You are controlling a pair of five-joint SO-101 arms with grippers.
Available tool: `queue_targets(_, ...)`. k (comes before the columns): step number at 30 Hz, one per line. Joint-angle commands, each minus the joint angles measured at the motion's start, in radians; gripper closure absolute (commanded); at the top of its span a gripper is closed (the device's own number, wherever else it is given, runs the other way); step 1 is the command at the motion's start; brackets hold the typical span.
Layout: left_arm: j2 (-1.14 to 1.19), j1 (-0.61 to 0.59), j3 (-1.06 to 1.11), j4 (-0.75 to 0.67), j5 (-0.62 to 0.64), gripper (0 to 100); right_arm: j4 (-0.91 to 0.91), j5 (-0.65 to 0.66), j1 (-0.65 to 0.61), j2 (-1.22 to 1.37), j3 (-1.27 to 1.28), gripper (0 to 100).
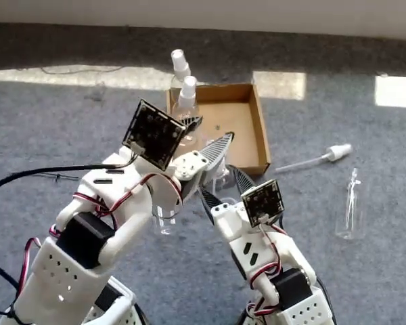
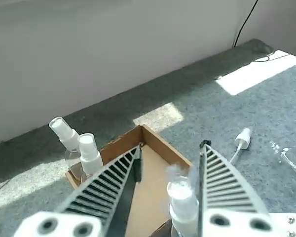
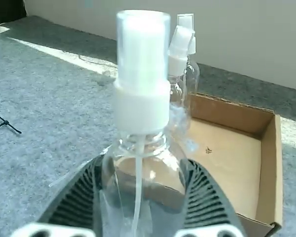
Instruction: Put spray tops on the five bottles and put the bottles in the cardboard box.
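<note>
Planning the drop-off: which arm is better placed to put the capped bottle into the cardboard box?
Right. The right end effector grips the capped bottle close to the cardboard box, while the left end effector is open around its spray top.

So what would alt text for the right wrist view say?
The end effector grips a clear bottle with a white spray top. Behind, a cardboard box lies on grey carpet, two capped bottles at its far corner.

Grey carpet [image 1: 61,128] with bright sunlit patches [image 1: 279,84] below a pale wall [image 2: 89,54].
</note>
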Motion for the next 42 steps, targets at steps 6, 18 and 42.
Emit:
queue_targets(6, -0.004, -0.053, 0.136, -0.003, -0.083, 82, 0.004, -0.009, 0.013, -0.015, -0.058, 99.5)
queue_targets(18, -0.005, -0.062, 0.028, 0.011, -0.097, 82, 0.005, -0.009, 0.091, -0.004, -0.157, 99.5)
queue_targets(42, -0.007, -0.097, 0.255, 0.186, -0.078, 65, 0.11, -0.206, 0.09, 0.852, -0.929, 99.5)
